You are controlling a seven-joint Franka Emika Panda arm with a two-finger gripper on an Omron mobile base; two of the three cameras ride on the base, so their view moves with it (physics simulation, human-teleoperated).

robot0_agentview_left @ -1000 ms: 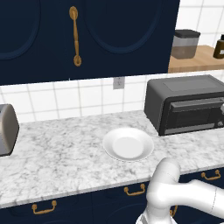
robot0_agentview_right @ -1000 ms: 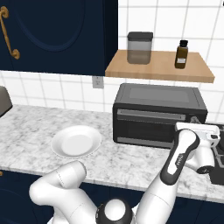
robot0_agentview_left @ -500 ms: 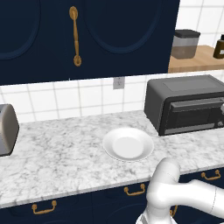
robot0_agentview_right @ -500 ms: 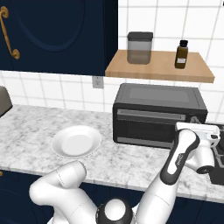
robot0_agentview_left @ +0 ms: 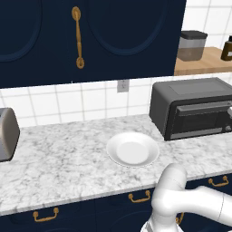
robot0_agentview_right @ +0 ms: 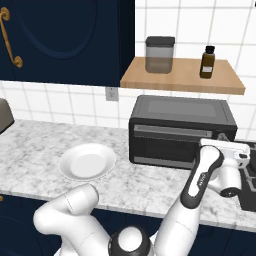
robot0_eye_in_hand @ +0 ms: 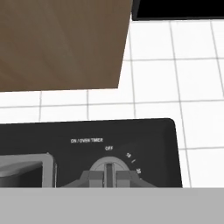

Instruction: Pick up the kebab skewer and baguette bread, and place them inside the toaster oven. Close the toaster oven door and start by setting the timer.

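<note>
The toaster oven (robot0_agentview_right: 180, 131) sits at the counter's (robot0_agentview_left: 68, 163) back right, door (robot0_agentview_right: 167, 145) closed. The gripper (robot0_eye_in_hand: 105, 177) is clamped on its timer knob (robot0_eye_in_hand: 108, 168), which points at OFF; only setting the timer seems left. The plate (robot0_agentview_left: 132, 149) is bare.

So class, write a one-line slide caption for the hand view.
Gripper fingers astride the timer knob at the toaster oven's right edge, white wall tiles behind.
</note>
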